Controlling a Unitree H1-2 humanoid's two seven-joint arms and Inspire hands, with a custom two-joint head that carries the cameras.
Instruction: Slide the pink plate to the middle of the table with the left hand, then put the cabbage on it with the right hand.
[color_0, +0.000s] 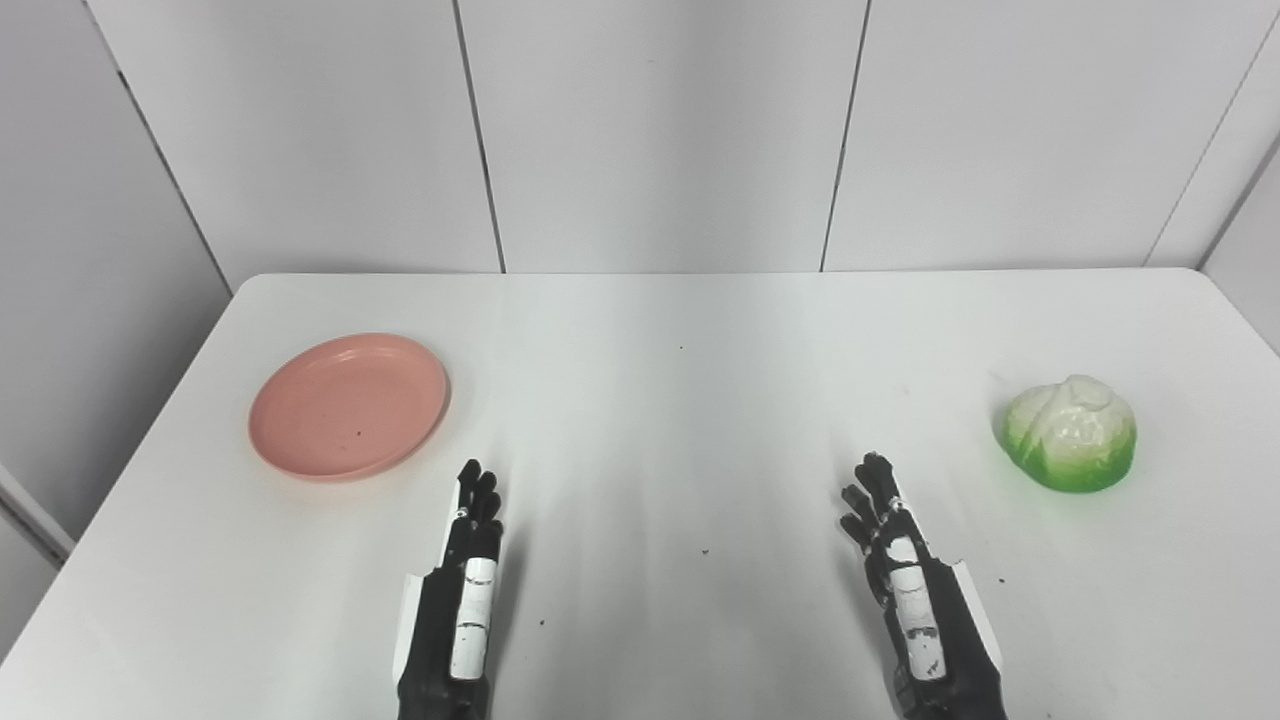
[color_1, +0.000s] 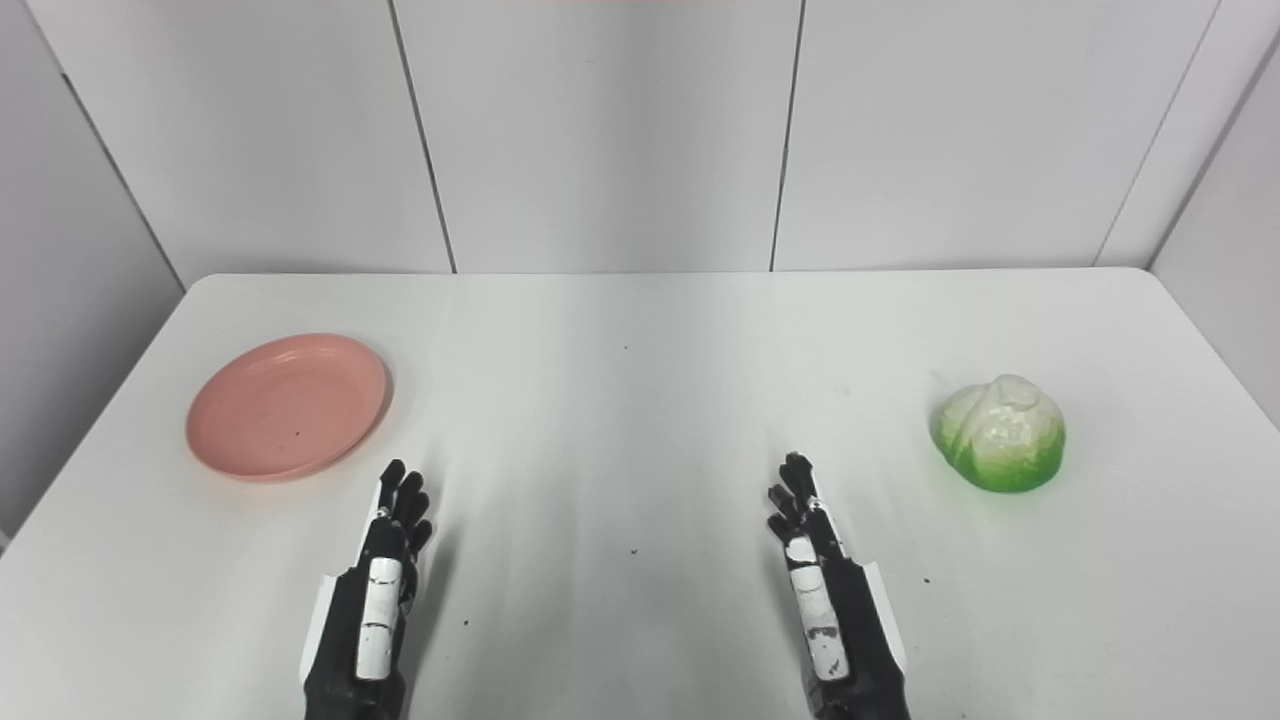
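Here the white table (color_0: 660, 400) carries two things, one at each side. The pink plate (color_0: 348, 405) lies flat on the left part of the table, nothing on it except a tiny dark speck near its middle. The cabbage (color_0: 1070, 433), white on top and bright green round its base, sits on the right part, well apart from the plate, and the wide middle stretch between them shows only a few small dark specks.

Both arms come in from the bottom edge near the front of the table. The left robot hand (color_0: 470, 555) is stretched forward with its black fingers (color_0: 478, 495) extended and close together, pointing toward the far side; it holds nothing and lies near the plate's front right rim without touching it. The right robot hand (color_0: 895, 545) has the same pose, fingers (color_0: 868, 490) reaching forward and slightly fanned, empty, and it lies to the left of the cabbage and nearer the front edge, clearly apart from it. Whether either robot hand rests on the table or hangs just above it cannot be told from these views. Behind the table stands a wall of pale grey panels (color_0: 660, 130) with thin dark seams.
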